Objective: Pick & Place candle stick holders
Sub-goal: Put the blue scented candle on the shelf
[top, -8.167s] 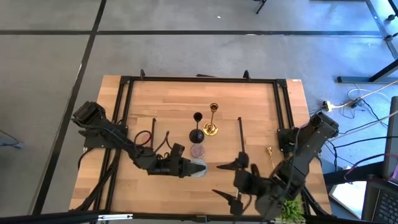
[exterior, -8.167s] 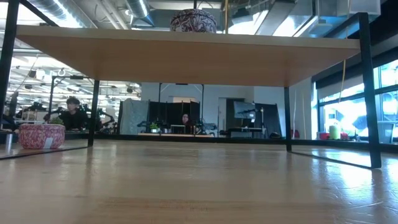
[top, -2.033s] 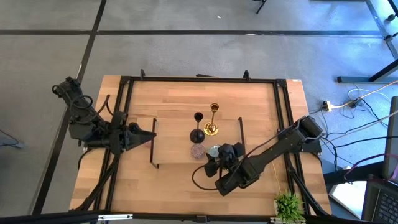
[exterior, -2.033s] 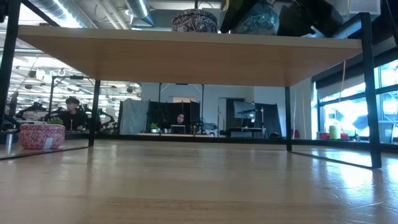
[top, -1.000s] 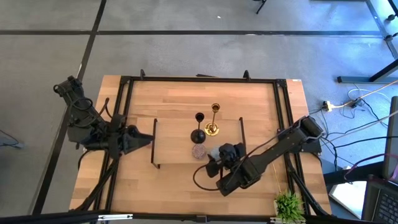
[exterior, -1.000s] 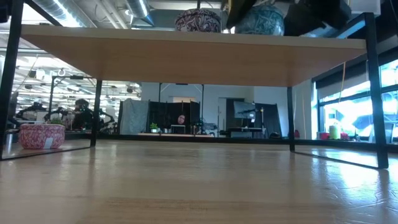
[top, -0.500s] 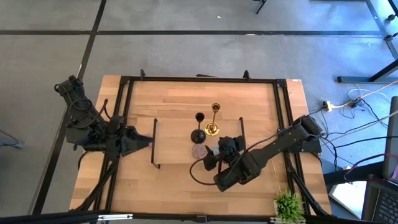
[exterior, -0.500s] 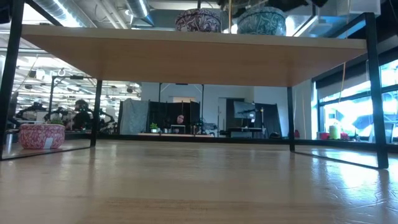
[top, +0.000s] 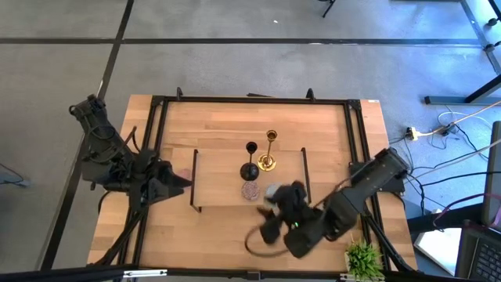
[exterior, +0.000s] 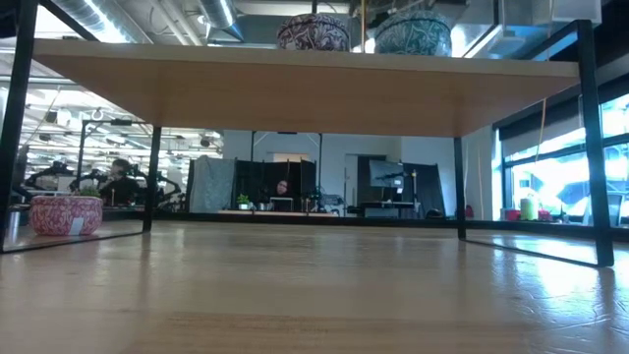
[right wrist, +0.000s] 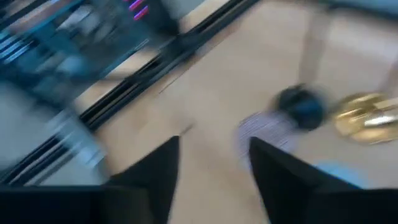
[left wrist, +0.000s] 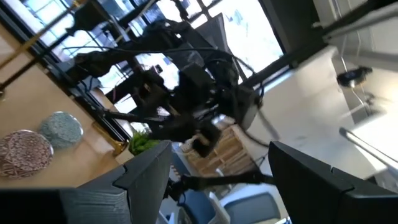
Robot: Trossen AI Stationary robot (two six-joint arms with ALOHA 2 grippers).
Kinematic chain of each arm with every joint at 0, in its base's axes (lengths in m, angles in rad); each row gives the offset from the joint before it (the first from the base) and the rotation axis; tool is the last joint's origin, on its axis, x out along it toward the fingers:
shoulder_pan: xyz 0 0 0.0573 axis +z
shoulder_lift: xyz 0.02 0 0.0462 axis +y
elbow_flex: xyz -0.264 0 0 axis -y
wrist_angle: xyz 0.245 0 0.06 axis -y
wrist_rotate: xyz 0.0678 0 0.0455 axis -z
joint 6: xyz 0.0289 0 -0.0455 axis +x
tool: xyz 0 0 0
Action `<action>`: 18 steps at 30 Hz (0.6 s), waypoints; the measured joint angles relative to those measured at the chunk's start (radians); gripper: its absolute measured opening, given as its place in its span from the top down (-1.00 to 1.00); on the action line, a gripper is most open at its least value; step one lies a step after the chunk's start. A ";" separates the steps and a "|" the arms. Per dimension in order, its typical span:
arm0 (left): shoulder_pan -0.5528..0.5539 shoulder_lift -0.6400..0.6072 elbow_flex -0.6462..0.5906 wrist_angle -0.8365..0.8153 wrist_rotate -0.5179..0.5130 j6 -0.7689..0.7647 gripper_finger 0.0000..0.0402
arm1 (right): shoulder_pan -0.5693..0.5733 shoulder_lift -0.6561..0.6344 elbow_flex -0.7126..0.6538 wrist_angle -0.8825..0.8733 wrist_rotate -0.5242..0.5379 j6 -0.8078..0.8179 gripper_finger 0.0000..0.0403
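Observation:
On the raised wooden board (top: 223, 176) stand a black stem (top: 250, 160), a gold stem (top: 268, 152), a mauve glittery round (top: 250, 190) and a pale blue round (top: 273, 190), each on its base. The low view shows both rounds, mauve (exterior: 313, 31) and pale blue (exterior: 413, 32), on top of the board. A pink round (exterior: 66, 213) sits on the table at the left. My right gripper (top: 268, 223) hovers half closed near the board's front edge, holding nothing. My left gripper (top: 185, 182) waits open at the board's left end.
The board's black end rails (top: 193, 178) stand at either side of the holders. A small green plant (top: 362, 257) sits at the table's near right corner. A black frame (top: 250, 99) runs around the tabletop. Bare wood lies in front of the board.
My right gripper has drawn away from the pale blue round, rising and pulling back toward the table's near edge. The pale blue round stays standing on the board beside the mauve one.

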State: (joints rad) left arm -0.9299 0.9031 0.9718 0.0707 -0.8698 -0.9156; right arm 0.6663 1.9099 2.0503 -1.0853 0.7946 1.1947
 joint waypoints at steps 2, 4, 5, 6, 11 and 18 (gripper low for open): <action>-0.015 0.000 0.000 0.000 0.003 0.019 -0.32 | 0.033 0.000 0.021 0.059 -0.126 -0.055 0.36; -0.031 0.000 0.000 0.000 0.003 0.043 -0.32 | 0.068 0.000 0.021 0.136 -0.247 -0.078 0.63; -0.039 0.000 0.000 -0.001 0.003 0.054 -0.32 | 0.086 0.000 0.021 0.174 -0.298 -0.081 0.76; -0.046 0.000 0.000 -0.001 0.003 0.062 -0.32 | 0.104 0.000 0.021 0.208 -0.333 -0.081 0.87; -0.059 0.004 0.000 -0.033 -0.001 0.069 -0.32 | 0.159 0.002 0.022 0.265 -0.386 -0.018 0.97; -0.059 0.029 0.000 -0.046 -0.003 0.048 -0.32 | 0.168 0.003 0.002 0.187 -0.755 0.116 0.97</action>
State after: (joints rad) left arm -0.9886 0.9319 0.9718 0.0250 -0.8726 -0.8674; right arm 0.8339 1.9129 2.0521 -0.8982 0.0399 1.3102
